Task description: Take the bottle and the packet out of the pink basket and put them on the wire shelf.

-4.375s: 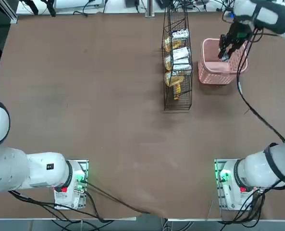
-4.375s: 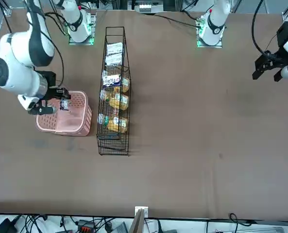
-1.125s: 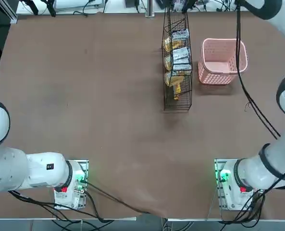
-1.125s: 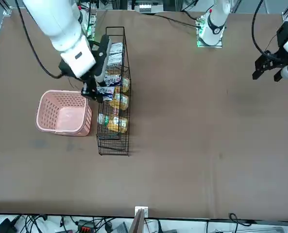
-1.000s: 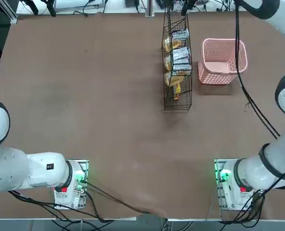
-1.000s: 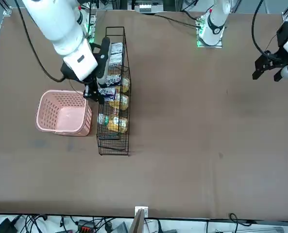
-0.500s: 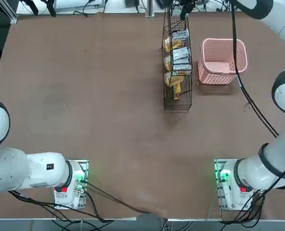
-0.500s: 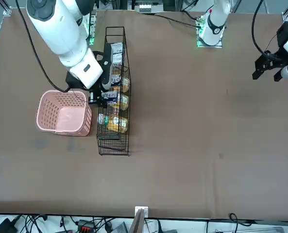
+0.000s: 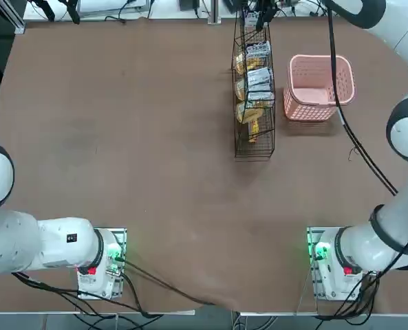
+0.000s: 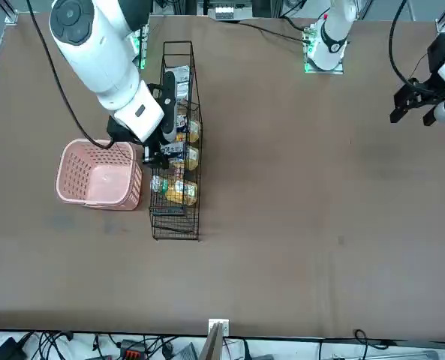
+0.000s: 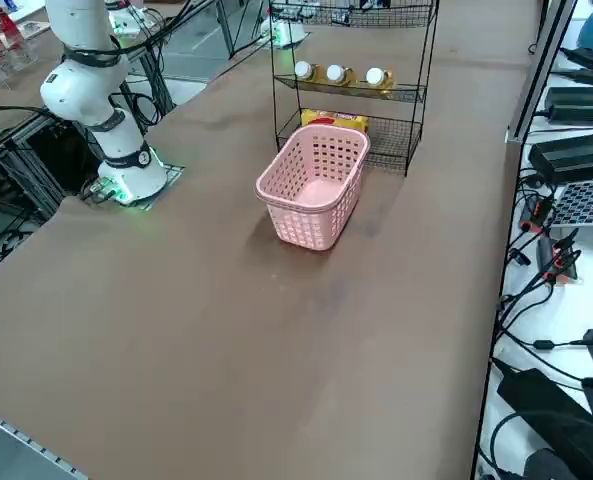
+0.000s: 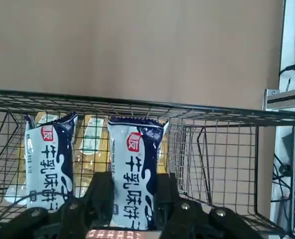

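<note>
The wire shelf (image 10: 177, 142) stands directly under the right gripper (image 12: 132, 199), which hangs over its upper tier with its two fingers clamped on the packet (image 12: 135, 174). The packet is white with dark blue print and stands between the fingers, its free end sticking out past the fingertips above the wire grid. A second white packet (image 12: 49, 159) of the same kind lies just beside the gripper on a shelf tier, with yellow bottles (image 10: 178, 193) on the tier below it and a yellow packet on the bottom tier. The pink basket (image 10: 99, 175) sits on the table (image 10: 320, 210) beside the shelf, off to the gripper's side and lower, and its inside shows bare. Three white-capped bottles (image 11: 336, 74) stand in a row on a middle tier, beneath the gripper.
</note>
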